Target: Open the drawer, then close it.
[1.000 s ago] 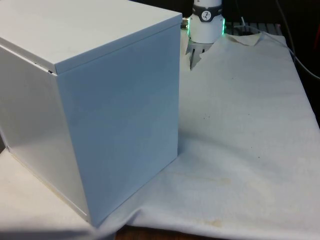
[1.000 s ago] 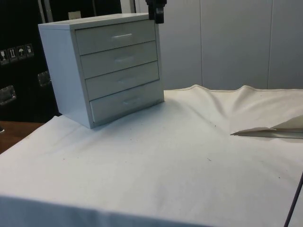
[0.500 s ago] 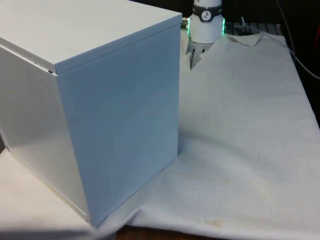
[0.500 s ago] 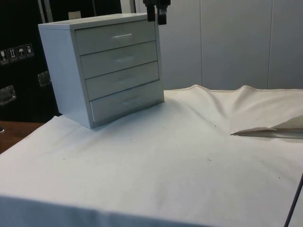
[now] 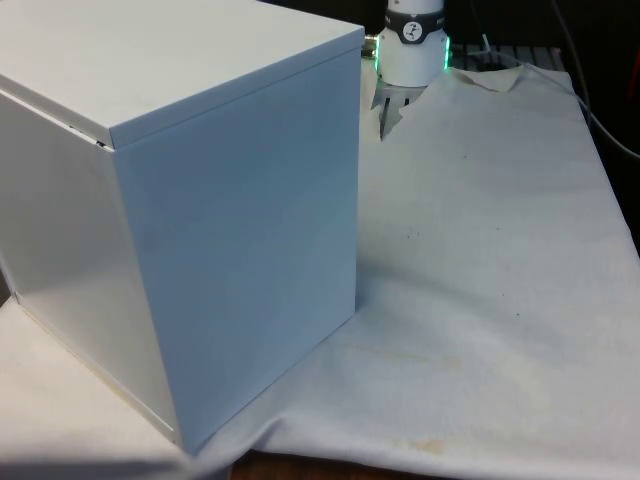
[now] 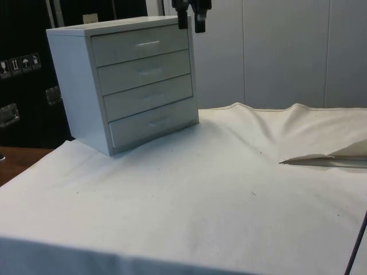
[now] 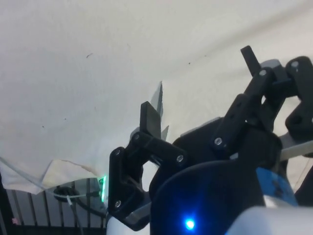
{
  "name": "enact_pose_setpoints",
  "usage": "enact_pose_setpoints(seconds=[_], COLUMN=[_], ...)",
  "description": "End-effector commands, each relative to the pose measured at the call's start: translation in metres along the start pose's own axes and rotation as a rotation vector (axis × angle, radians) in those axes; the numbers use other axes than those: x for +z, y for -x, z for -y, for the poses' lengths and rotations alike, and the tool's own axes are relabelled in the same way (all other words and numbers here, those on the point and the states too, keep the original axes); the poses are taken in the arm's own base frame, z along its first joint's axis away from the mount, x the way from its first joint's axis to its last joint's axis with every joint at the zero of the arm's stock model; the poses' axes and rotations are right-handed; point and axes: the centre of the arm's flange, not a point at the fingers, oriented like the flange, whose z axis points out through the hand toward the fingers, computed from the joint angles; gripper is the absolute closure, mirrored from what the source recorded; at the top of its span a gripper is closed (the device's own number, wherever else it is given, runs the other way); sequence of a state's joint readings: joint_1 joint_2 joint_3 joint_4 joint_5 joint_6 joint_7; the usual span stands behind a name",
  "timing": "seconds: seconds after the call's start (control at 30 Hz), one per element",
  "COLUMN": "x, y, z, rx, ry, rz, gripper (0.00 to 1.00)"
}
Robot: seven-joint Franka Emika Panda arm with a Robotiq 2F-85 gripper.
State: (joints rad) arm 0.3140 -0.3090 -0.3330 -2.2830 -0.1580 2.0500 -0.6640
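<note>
All four drawers shut; top drawer point(image 6: 141, 44) sits upper left of the side view in the white chest point(image 6: 123, 80), which fills the front view's left point(image 5: 180, 210); gripper point(image 6: 191, 15) hangs off the chest's top corner at frame top, fingers still spread as wide as a second ago; white cloth point(image 6: 200, 195) bare.

no readable words or numbers anywhere, just a few small white pictogram stickers point(image 6: 22, 63) on the dark cabinet point(image 6: 23, 86) in the side view, too tiny to make out.
</note>
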Motion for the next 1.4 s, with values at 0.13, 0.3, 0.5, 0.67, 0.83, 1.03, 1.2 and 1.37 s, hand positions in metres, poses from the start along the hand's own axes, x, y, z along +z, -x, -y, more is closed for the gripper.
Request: enact_pose_setpoints(seconds=[0.13,0.3,0.5,0.67,0.83,1.03,1.2,1.37], x=[0.0013,0.0025,0.0021,0.002,0.0028,0.0036,0.0037,0.0046], y=[0.0017,0.0023,0.0024,0.0017,0.0011,0.0008,0.0006,0.0009], z=[-0.0034,-0.0051,-0.0051,-0.0049,-0.0045,-0.0045,-0.0046,-0.0043], rx=[-0.037,-0.063,-0.08,-0.098,-0.117,-0.136,-0.154,-0.172], ry=[0.037,0.068,0.098,0.128,0.165,0.203,0.232,0.261], rz=[-0.011,-0.017,-0.017,-0.016,-0.019,-0.025,-0.029,-0.032], gripper=[0.0,0.0,0.0,0.0,0.0,0.0,0.0,0.0])
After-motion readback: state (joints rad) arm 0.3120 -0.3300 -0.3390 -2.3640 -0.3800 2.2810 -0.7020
